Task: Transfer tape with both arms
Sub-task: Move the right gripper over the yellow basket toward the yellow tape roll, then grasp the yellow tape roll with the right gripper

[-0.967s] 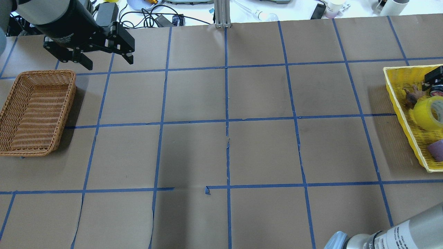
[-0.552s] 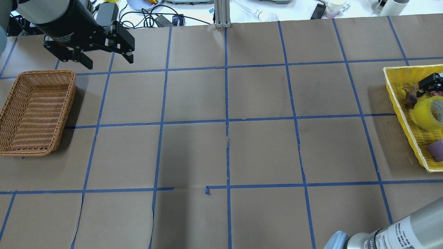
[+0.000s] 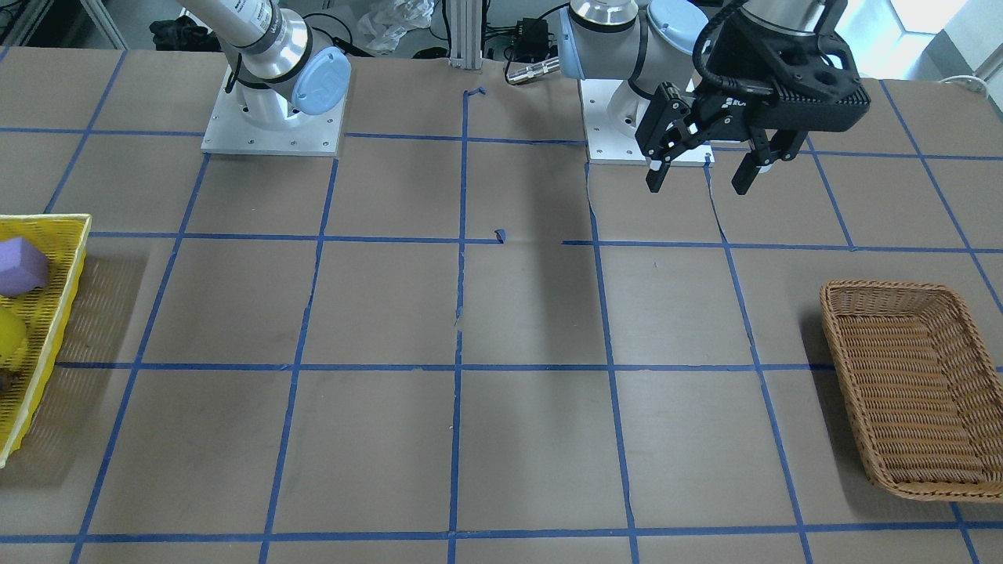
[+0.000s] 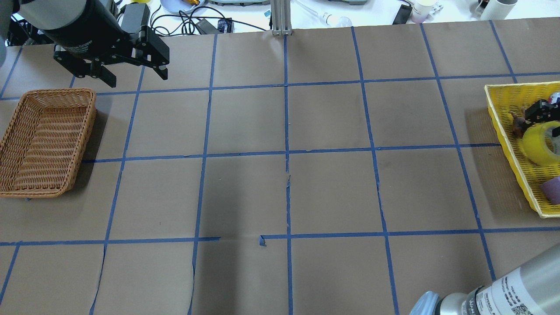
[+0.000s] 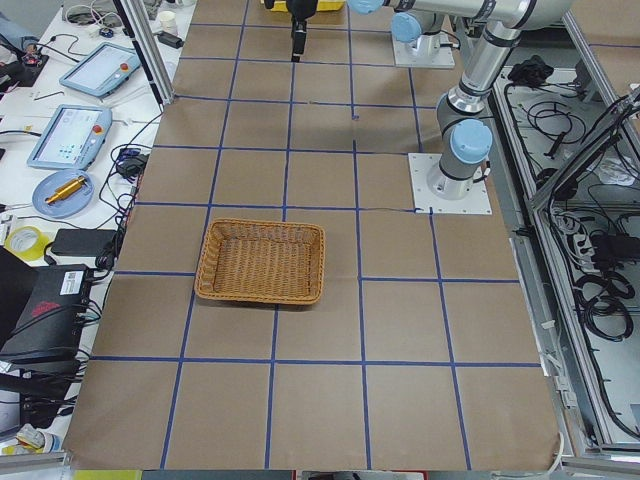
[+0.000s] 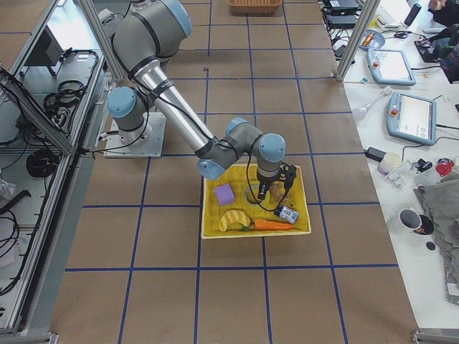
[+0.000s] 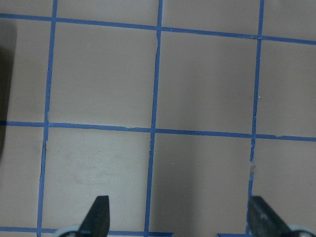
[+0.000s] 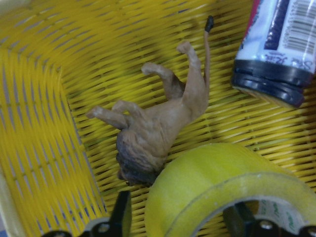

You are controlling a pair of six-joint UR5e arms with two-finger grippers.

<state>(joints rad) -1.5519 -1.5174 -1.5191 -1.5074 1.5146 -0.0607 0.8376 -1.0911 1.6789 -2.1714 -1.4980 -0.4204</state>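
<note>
The yellow tape roll [image 4: 540, 144] lies in the yellow basket [image 4: 503, 131] at the table's right end. It also shows in the front-facing view [image 3: 9, 338]. My right gripper [image 4: 542, 114] is low over it and open. In the right wrist view the gripper [image 8: 180, 219] straddles the near wall of the tape [image 8: 212, 173]: one finger is outside it and the other is inside the whitish core. My left gripper [image 4: 136, 79] is open and empty, high over the table's far left; it also shows in the front-facing view [image 3: 697, 186] and the left wrist view [image 7: 178, 221].
A brown wicker basket [image 4: 43, 144] stands at the left end of the table. In the yellow basket, a toy lion [image 8: 158, 128], a bottle [image 8: 276, 44] and a purple block [image 4: 552, 190] lie close around the tape.
My right gripper has come down and toward the tape, from above the basket's far part to straddling the roll's wall. The left arm has hardly moved.
</note>
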